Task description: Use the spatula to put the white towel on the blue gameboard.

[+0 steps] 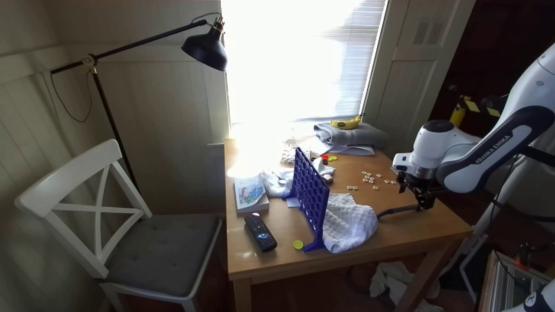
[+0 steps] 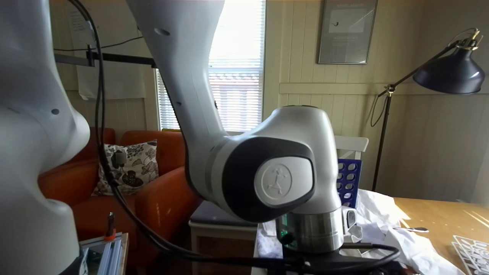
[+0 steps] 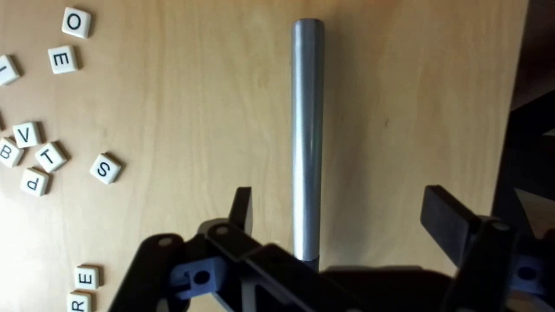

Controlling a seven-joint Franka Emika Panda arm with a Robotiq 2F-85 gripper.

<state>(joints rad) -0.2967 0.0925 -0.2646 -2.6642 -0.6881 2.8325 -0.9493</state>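
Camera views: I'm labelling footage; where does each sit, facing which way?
In an exterior view: raised near the table, facing down toward the window; arm at right.
In an exterior view: close to the arm, which dominates, facing an orange armchair.
Wrist view: wrist-mounted, facing down at the spatula; gripper below.
Both exterior views share lamp and blue gameboard.

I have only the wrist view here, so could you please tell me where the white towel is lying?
Observer: In an exterior view, the white towel lies beside the blue Connect Four board.
Operator: Thank you, and where does the spatula run beyond my frame?
Observer: Its dark part reaches toward the towel; whether they touch, I cannot tell.
Operator: Is anything lying past the board, please?
Observer: Among other things, a black remote control lies on the side away from the towel.
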